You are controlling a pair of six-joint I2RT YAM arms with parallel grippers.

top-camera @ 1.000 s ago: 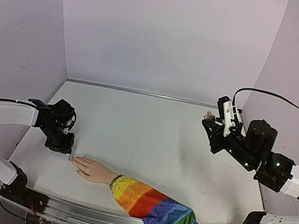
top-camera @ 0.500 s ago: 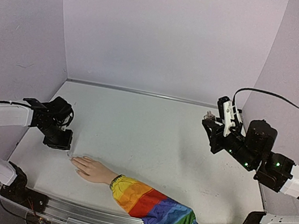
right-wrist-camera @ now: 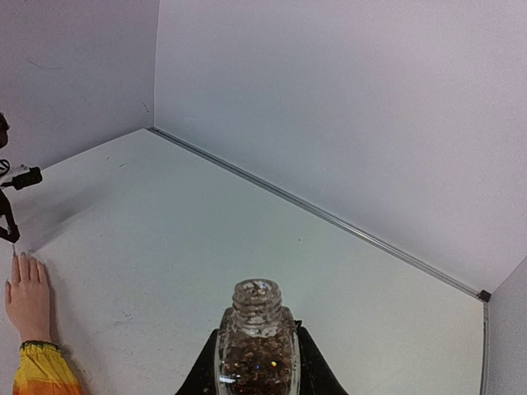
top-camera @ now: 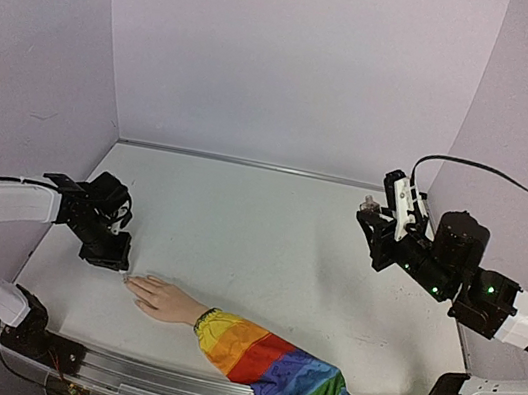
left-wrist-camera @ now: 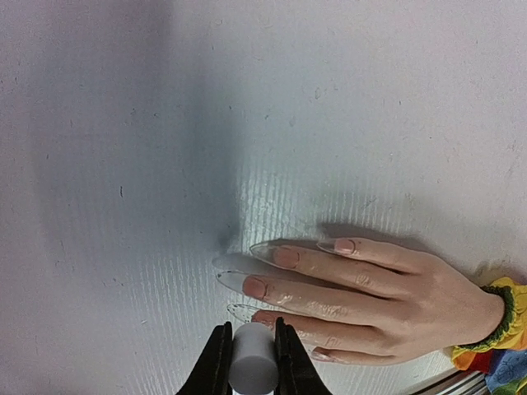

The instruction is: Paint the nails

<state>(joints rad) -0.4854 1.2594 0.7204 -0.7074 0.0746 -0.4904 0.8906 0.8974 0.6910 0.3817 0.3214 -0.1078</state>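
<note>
Left wrist view: left gripper (left-wrist-camera: 251, 331) clamps a white cylinder (left-wrist-camera: 252, 370) near the nails (left-wrist-camera: 265, 249); right wrist view: right gripper (right-wrist-camera: 256, 337) clamps an open bottle (right-wrist-camera: 256, 317).

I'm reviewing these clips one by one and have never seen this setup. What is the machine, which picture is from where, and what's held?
Two robot arms work at a white table. The wide picture looks down from above and behind them; the other two come from a camera on each wrist. On the table lies a mannequin hand with long clear nails and a rainbow sleeve. The left gripper, beside the nails, pinches a white cylinder, perhaps a brush handle. The right gripper holds an open glittery bottle.
</note>
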